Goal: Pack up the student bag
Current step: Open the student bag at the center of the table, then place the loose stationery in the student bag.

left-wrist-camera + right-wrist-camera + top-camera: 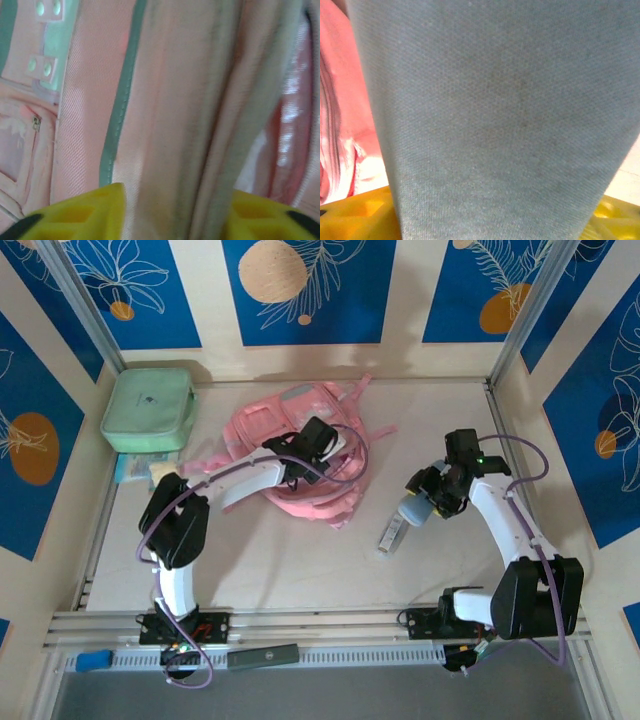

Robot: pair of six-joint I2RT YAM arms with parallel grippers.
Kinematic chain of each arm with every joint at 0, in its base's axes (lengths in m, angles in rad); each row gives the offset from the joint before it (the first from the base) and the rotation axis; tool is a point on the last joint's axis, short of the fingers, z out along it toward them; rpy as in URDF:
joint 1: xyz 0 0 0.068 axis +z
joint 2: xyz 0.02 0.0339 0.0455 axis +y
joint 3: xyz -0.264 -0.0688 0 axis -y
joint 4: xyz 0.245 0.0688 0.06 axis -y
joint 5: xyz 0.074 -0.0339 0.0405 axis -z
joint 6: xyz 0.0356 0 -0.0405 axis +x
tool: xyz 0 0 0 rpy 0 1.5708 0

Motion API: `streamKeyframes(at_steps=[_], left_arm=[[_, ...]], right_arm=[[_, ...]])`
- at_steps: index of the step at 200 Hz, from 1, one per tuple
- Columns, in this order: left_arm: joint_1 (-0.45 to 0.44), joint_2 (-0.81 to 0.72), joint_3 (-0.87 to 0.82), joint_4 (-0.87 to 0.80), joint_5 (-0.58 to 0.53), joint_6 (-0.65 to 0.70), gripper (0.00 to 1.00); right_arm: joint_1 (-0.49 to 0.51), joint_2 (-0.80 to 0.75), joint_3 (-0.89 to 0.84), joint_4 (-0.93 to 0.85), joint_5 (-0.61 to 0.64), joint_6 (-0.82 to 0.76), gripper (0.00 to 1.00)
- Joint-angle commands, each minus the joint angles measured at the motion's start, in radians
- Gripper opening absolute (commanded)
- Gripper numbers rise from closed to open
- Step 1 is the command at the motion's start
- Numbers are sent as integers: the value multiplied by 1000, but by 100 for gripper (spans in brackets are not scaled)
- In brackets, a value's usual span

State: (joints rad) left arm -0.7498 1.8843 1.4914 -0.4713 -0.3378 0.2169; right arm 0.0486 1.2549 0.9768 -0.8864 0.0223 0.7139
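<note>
Left arm reaches toward upper centre, left gripper pinching a fold of the soft pink fabric backpack. At right of centre, the right gripper clamps a grey-blue fabric pouch. Mostly bare tabletop lies below.

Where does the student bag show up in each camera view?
Top external: the student bag lies at table centre, under the left gripper.
Left wrist: its pink fabric, with a fold running between the yellow fingers.
Right wrist: a pink strip along the left edge, behind the grey-blue fabric item.
Shared landmark: that grey-blue item, right of the bag from above.
</note>
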Motion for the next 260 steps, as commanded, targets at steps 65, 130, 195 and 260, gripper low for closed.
streamKeyframes(at_steps=[65, 130, 195, 260], left_arm=[[21, -37, 147, -119, 77, -101, 0], [-8, -94, 281, -215, 253, -558, 0], [-6, -123, 365, -218, 197, -683, 0], [0, -119, 352, -215, 223, -682, 0]], right_arm=[[85, 35, 110, -25, -124, -14, 67], [343, 263, 329, 75, -179, 108, 68], [362, 513, 432, 270, -243, 145, 87], [236, 342, 222, 330, -362, 113, 93]])
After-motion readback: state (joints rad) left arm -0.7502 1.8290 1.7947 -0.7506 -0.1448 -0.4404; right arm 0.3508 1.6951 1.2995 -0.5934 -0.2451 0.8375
